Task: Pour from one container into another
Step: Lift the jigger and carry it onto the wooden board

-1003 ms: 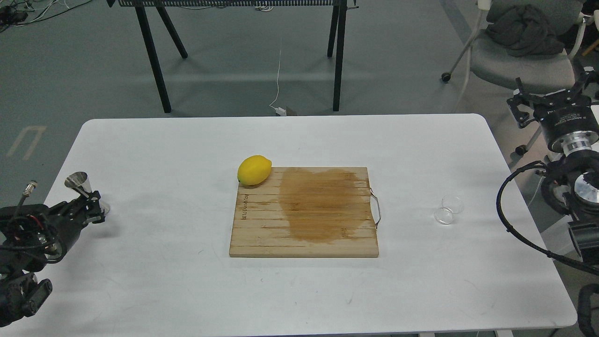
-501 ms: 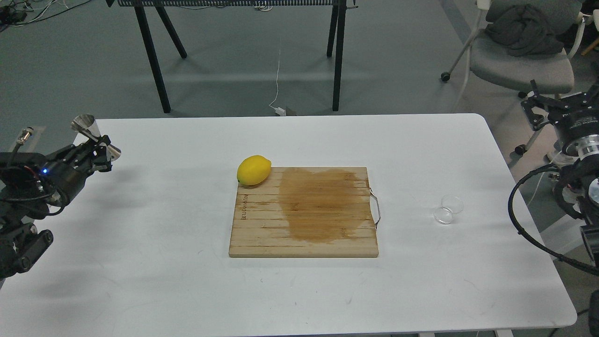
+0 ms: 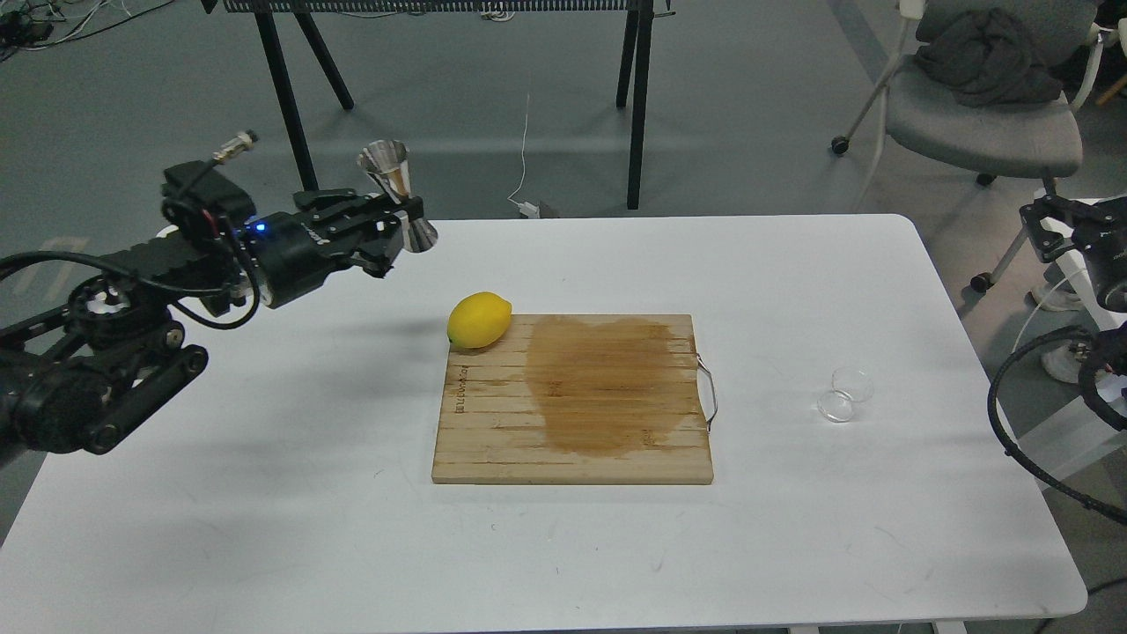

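- Head view, left arm: left gripper [image 3: 394, 231] is raised above the far-left part of the table [image 3: 264, 493], fingers clamped on the narrow waist of the metal jigger [image 3: 398, 195].
- Jigger long axis close to upright, leaning slightly; wide open mouth up, lower cone just right of the fingers.
- Head view, right arm: right gripper [image 3: 1070, 231] sits off the table's right edge, partly cut off by the frame; cannot tell whether its fingers are apart or together. It holds nothing visible.
- Glass cup [image 3: 844, 393] rests on the table, lower and to the left of the right fingers, and well apart to the right of the left fingers. It looks upright, rim facing up; contents not discernible.
- Between the left fingers and cup: wooden cutting board [image 3: 572, 401] with a dark wet patch, lemon [image 3: 479, 320] on its far-left corner.
- Judgement: the right arm is nearer the cup, so the pick-up should fall to it; cup and jigger must then meet, probably over the board.
- Risk: thin clear rim, poor visual contrast.
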`<state>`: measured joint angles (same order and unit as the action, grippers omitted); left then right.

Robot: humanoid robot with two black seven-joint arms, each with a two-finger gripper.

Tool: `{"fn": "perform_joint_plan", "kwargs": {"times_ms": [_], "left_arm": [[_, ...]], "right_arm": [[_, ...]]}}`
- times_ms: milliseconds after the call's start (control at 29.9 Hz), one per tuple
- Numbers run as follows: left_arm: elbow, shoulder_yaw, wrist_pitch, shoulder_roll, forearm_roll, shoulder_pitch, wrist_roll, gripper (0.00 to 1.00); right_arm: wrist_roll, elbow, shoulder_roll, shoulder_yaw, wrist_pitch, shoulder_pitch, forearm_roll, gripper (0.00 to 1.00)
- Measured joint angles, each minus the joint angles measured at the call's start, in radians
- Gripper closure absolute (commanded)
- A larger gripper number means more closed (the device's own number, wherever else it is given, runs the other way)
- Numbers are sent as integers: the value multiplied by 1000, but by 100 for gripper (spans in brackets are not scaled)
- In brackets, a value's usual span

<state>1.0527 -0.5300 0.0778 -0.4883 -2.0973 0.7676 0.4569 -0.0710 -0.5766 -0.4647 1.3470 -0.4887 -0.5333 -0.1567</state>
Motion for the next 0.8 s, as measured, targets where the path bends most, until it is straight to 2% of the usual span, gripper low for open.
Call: {"fn": "perform_joint_plan", "kwargs": {"times_ms": [134, 435, 802], "left_arm": [[-3, 54, -8, 103, -76, 10, -19, 95], [-100, 155, -16, 306, -84, -17, -142, 94], [-215, 153, -4, 400, -84, -105, -221, 94]], "right_arm": [[-1, 2, -4, 1, 0, 2, 0, 0], [0, 4, -28, 2, 0, 3, 0, 0], [-1, 4, -28, 9, 0, 4, 0, 0]]}}
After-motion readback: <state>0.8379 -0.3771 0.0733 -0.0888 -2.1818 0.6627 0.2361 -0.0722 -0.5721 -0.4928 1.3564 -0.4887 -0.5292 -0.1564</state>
